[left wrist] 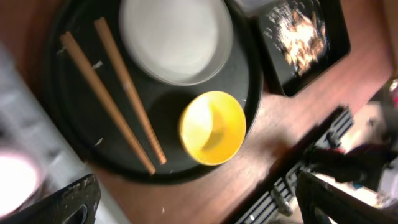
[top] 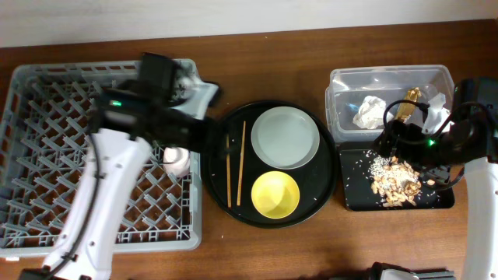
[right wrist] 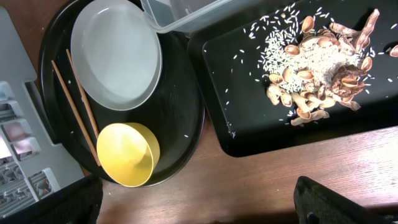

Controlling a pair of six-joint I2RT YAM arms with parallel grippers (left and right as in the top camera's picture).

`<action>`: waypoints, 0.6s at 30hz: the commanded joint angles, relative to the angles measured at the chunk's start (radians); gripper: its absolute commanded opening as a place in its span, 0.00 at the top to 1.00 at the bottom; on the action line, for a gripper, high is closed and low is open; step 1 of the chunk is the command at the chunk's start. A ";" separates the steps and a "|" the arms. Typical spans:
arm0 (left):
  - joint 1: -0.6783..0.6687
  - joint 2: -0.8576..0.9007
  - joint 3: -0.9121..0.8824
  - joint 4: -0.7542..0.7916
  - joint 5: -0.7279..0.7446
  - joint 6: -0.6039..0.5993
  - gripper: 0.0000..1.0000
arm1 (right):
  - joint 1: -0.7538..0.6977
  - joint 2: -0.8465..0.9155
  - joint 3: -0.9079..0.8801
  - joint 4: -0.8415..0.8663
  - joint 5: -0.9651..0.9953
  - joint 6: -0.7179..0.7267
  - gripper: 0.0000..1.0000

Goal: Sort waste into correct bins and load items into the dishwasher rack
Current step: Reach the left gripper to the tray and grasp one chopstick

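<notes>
The grey dishwasher rack (top: 47, 155) fills the left side. A pink cup (top: 176, 160) sits in its right part. My left gripper (left wrist: 199, 205) is open and empty, at the rack's right edge beside the cup. The grey-green plate (top: 285, 137), the yellow bowl (top: 275, 194) and two chopsticks (top: 233, 162) lie on the round black tray. The clear tub (top: 389, 76) holds white tissue (top: 369, 111) and a gold wrapper (top: 408, 105). The shallow black tray (top: 358, 194) holds food scraps (top: 395, 180). My right gripper (right wrist: 199, 205) is open and empty, above the table near that tray. The blue cup is out of view.
The large round black tray (top: 319, 194) sits between the rack and the bins. Rice grains are scattered over the shallow black tray (right wrist: 249, 130) around the scraps (right wrist: 317, 68). Brown tabletop runs along the front edge.
</notes>
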 commanded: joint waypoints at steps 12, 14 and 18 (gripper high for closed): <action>-0.245 0.050 -0.028 0.078 -0.360 -0.218 0.61 | -0.006 0.003 0.001 0.000 0.013 -0.003 0.01; -0.245 0.051 -0.029 0.090 -0.362 -0.218 0.62 | -0.006 0.003 0.001 0.000 0.013 -0.003 0.01; -0.245 0.080 -0.060 0.127 -0.363 -0.271 0.63 | -0.006 0.003 0.001 0.000 0.013 -0.003 0.01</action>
